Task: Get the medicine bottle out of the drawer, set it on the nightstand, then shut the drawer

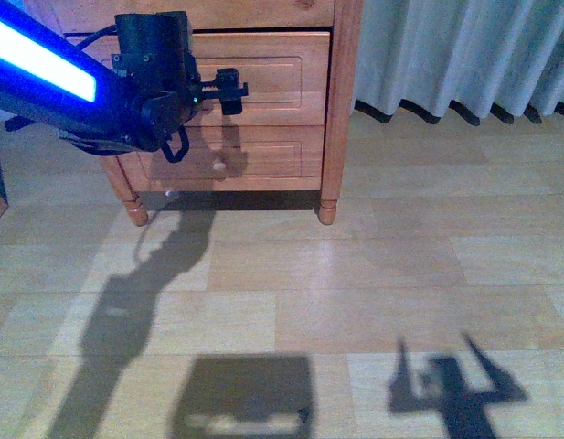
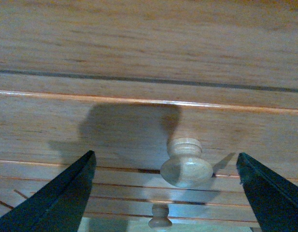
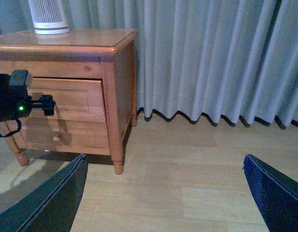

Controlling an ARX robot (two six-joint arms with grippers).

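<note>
Well, finds the drawer (image 1: pixel 263 78) at twelve o'clock in the front view, the middle of three in the nightstand (image 1: pixel 341 110), its panelled front seemingly a shade proud of the frame, though hard to tell for sure. Cannot make out the medicine bottle, with the drawer's inside hidden in every view.

Sees the round knob (image 2: pixel 186 164) on the drawer front, between the fingers (image 2: pixel 62 193) of the left gripper (image 1: pixel 228 91) and touching neither. Shows those jaws well apart, clamped on nothing. Hangs off a dark arm (image 1: pixel 135 101) entering from nine o'clock, with a blue-lit strip (image 1: pixel 39 59) along it.

Spots the lower drawer (image 1: pixel 263 151) at six o'clock from that knob, shut flush, with its own small knob (image 1: pixel 219 166).

Shows, in the right wrist view, a white ribbed device (image 3: pixel 49 17) standing upright on the worktop (image 3: pixel 91 38) of the nightstand.

Finds the right gripper (image 3: pixel 164 156) well apart from the nightstand, over the plank floor (image 1: pixel 373 274), jaws spread wide and empty. Catches a forked shadow (image 1: pixel 455 384) at five o'clock on that floor.

Puts a grey pleated curtain (image 1: pixel 464 55) at two o'clock, just beside the nightstand and down to the floor.
</note>
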